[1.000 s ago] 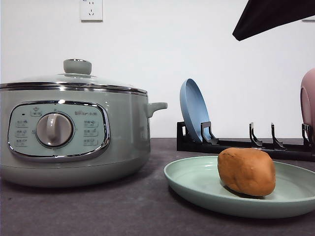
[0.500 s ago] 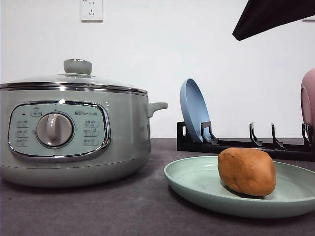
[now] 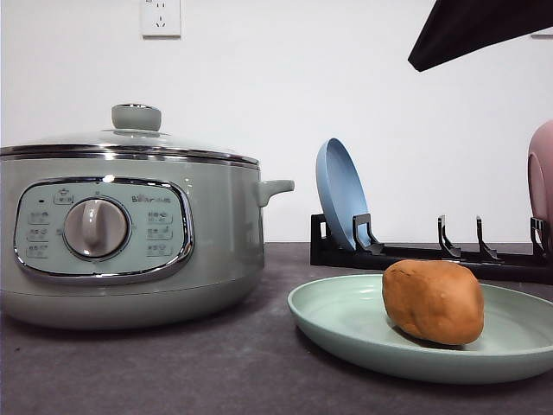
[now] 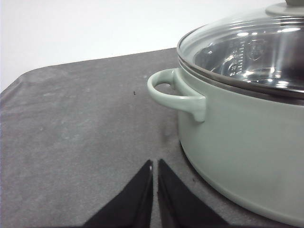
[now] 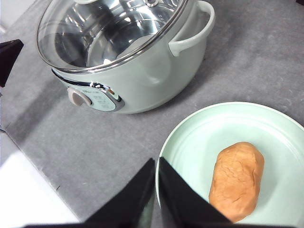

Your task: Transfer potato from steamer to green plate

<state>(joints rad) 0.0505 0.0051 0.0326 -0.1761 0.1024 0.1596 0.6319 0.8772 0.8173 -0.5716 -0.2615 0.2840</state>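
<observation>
Item one, the potato [image 3: 433, 302]: it lies on its side in the green plate [image 3: 346, 316], toward the plate's 3 o'clock half in the front view, resting on the plate's floor and clear of the rim; you may judge the transfer done, since the load sits where the task wants it. Item two, the steamer [image 3: 130, 233]: it stands at 9 o'clock of the plate, near it but not touching, glass lid [image 5: 111, 33] seated on the chrome rim, and through the glass you see bare metal; the lid being back on suggests nothing more is to be taken out. Item three, a black rack [image 3: 432, 251] at 12 o'clock behind the plate, holding a blue plate [image 3: 341, 194] on edge and a pink dish [image 3: 542, 186] at its far right end; both stored upright, out of the working space. Item four, the left gripper [image 4: 155, 166]: its jaws are pressed together with only a hairline between the tips, holding nothing, hanging just above the dark table [image 4: 80, 123] beside the steamer's side handle [image 4: 175, 92]. Item five, the right gripper [image 5: 156, 164]: jaws likewise closed tip to tip and empty, poised above the near rim of the plate, apart from the potato; you should read both arms as parked.
</observation>
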